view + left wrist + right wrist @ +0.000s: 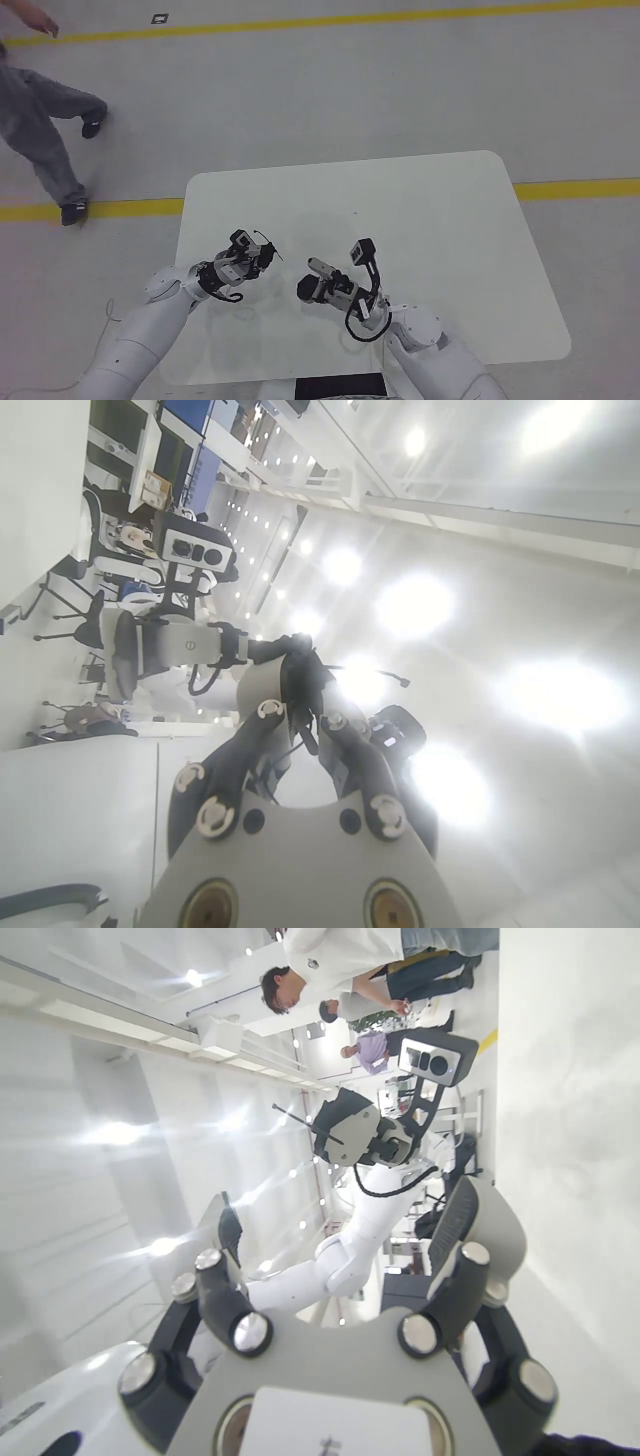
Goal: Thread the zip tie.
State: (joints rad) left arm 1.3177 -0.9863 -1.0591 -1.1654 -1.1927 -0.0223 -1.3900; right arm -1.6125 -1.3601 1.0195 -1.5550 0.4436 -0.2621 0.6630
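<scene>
A thin black zip tie [268, 241] sticks out of my left gripper [256, 260], which is shut on it high above the near left part of the white table [430, 200]. In the left wrist view the fingers [295, 695] pinch the zip tie [385, 674], and its free end with the small head points away from them. My right gripper [304, 288] hovers a short way to the right of it, facing the left one. In the right wrist view that gripper [340, 1225] stands open with nothing between its pads. Farther off there are the left gripper [345, 1133] and the zip tie [295, 1117].
The table's far and right parts are bare. Both arms hang over the near edge. On the grey floor beyond run yellow lines [300, 22], and a person [40, 110] walks at the far left, away from the table.
</scene>
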